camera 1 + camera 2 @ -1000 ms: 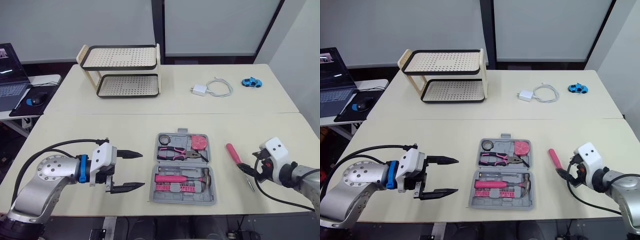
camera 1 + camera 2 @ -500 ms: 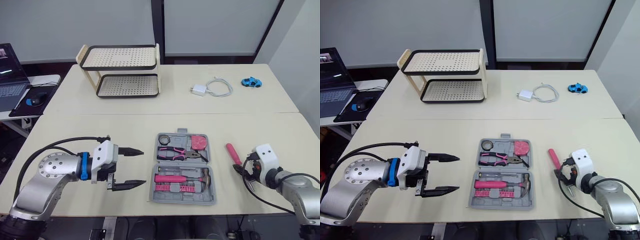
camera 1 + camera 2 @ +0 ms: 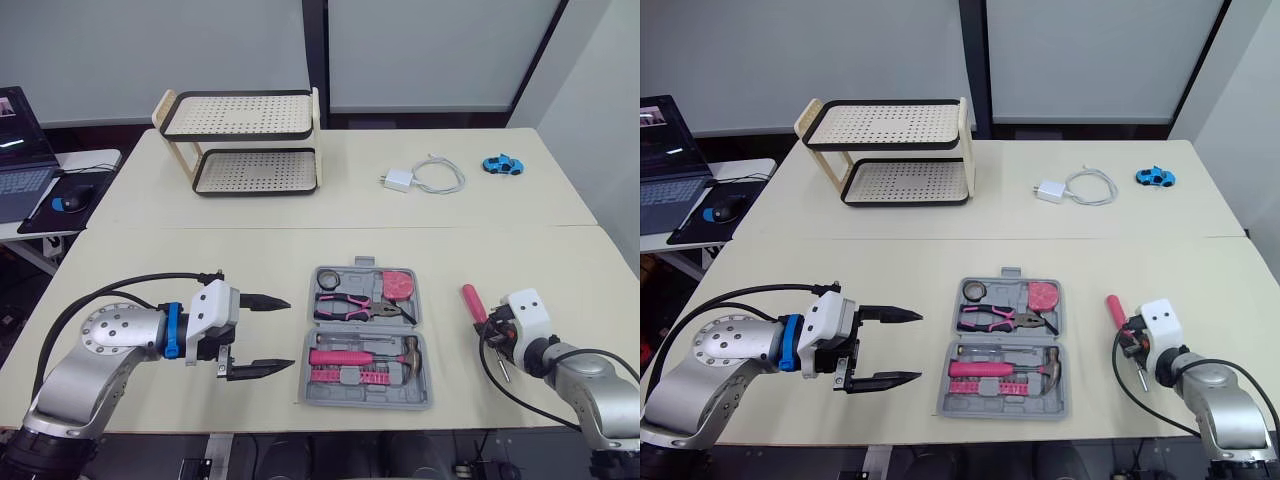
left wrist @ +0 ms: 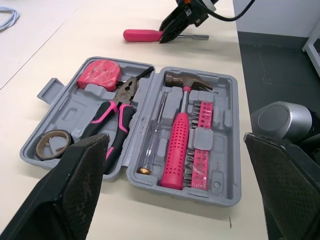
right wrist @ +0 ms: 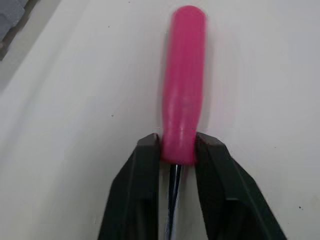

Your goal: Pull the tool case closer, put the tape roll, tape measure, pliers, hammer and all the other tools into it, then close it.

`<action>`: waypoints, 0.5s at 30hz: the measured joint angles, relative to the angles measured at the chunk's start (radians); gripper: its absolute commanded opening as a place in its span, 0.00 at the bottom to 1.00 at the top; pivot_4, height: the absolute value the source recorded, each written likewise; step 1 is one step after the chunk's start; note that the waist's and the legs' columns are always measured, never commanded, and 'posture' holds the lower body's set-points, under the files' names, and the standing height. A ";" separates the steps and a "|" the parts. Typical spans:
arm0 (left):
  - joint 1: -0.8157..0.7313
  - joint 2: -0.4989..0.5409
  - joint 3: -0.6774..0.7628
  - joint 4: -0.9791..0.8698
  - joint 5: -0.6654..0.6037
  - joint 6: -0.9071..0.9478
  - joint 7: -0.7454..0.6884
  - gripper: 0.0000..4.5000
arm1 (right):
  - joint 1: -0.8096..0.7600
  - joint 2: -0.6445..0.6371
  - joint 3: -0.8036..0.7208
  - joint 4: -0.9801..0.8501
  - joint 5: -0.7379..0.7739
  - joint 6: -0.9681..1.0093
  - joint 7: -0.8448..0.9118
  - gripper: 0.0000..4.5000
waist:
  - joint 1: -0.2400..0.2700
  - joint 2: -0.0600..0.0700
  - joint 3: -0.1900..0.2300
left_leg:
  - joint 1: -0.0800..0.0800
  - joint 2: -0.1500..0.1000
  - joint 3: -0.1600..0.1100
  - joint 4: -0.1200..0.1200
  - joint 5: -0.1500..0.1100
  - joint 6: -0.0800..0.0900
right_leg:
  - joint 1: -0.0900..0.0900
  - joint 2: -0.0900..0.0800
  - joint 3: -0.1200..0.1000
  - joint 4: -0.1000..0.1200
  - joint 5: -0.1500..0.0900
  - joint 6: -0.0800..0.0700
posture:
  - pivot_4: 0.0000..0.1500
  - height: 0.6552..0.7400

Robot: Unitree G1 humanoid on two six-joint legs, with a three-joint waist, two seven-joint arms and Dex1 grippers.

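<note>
Jaws: read the right gripper [image 5: 178, 146] as clenched on the screwdriver [image 5: 184, 75], pinched at the handle's shaft end, with the steel shaft running back into the gripper. Read the left gripper [image 3: 290, 332] as released, wide apart, hovering over the table [image 3: 250, 260] just left of the case [image 4: 67, 112], touching nothing. Placed the screwdriver well right of the case, flat on the table or barely off it; could not tell which. Found the case open near the front edge, holding tape roll [image 4: 40, 145], tape measure [image 4: 100, 74], pliers [image 4: 112, 112], hammer [image 4: 179, 155] and bits [image 4: 200, 150], plus a thin driver [image 4: 156, 135] between pliers and hammer. Judged the step in hand as: lift the screwdriver, carry it to the case, seat it. Noted the grip sat at the handle's end, not its middle, so expected the pink end to droop or swing; would lift slowly, keep it level, skip fast wrist turns. Would clear the case's right wall before crossing, not drag over it: light case, likely to slide. Could not pick out a free slot for certain; would aim for the long channels in the hammer half, line the tool up with the channel before lowering, and let go only once it rests in the moulding. Would keep the left gripper ready at the case's left wall to brace it. Counted closing as not yet done.
</note>
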 measured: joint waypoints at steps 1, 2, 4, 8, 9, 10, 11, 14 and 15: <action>0.000 0.000 0.000 0.000 0.000 0.000 0.000 1.00 | 0.002 0.004 0.000 0.000 -0.002 -0.006 -0.003 0.14 | 0.000 0.000 0.000 | 0.000 0.000 0.000 0.000 0.000 0.000 | 0.000 0.000 0.000 0.000 0.000 0.000 | 1.00 1.00; -0.001 0.000 0.000 0.000 0.000 0.001 0.000 1.00 | 0.005 0.005 0.002 0.000 -0.005 -0.018 -0.006 0.14 | 0.000 0.000 0.000 | 0.000 0.000 0.000 0.000 0.000 0.000 | 0.000 0.000 0.000 0.000 0.000 0.000 | 1.00 1.00; -0.001 0.000 0.000 0.000 0.000 0.001 0.000 1.00 | 0.011 0.006 0.006 0.003 -0.011 -0.042 -0.007 0.14 | 0.000 0.000 0.000 | 0.000 0.000 0.000 0.000 0.000 0.000 | 0.000 0.000 0.000 0.000 0.000 0.000 | 1.00 1.00; -0.003 0.000 0.000 0.000 0.000 0.002 0.000 1.00 | 0.022 0.009 0.014 0.011 -0.016 -0.084 -0.012 0.14 | 0.000 0.000 0.000 | 0.000 0.000 0.000 0.000 0.000 0.000 | 0.000 0.000 0.000 0.000 0.000 0.000 | 1.00 1.00; -0.004 0.000 0.000 0.000 0.000 0.002 0.000 1.00 | 0.022 0.011 0.014 0.015 -0.016 -0.091 -0.013 0.14 | -0.001 0.000 0.000 | 0.000 0.000 0.000 0.000 0.000 0.000 | 0.000 0.000 0.000 0.000 0.000 0.000 | 1.00 1.00; -0.006 0.000 0.000 0.000 0.000 0.002 0.000 1.00 | 0.023 0.013 0.013 0.017 -0.015 -0.096 -0.013 0.14 | -0.001 0.000 0.000 | 0.000 0.000 0.000 0.000 0.000 0.000 | 0.000 0.000 0.000 0.000 0.000 0.000 | 1.00 1.00; -0.008 0.000 0.000 0.000 0.000 0.002 0.000 1.00 | 0.024 0.014 0.013 0.021 -0.015 -0.103 -0.013 0.14 | -0.001 0.000 0.000 | 0.000 0.000 0.000 0.000 0.000 0.000 | 0.000 0.000 0.000 0.000 0.000 0.000 | 1.00 1.00; -0.010 0.000 0.000 0.000 0.000 0.002 0.000 1.00 | 0.025 0.020 0.012 0.028 -0.013 -0.118 -0.012 0.14 | -0.001 0.000 0.000 | 0.001 0.000 0.000 0.000 0.000 0.000 | 0.000 0.000 0.000 0.000 0.000 0.000 | 1.00 1.00; -0.010 0.000 0.000 0.000 0.000 0.002 0.000 1.00 | 0.025 0.020 0.012 0.031 -0.012 -0.123 -0.012 0.14 | -0.001 0.000 0.000 | 0.001 0.000 0.000 0.000 0.000 0.000 | 0.000 0.000 0.000 0.000 0.000 0.000 | 1.00 1.00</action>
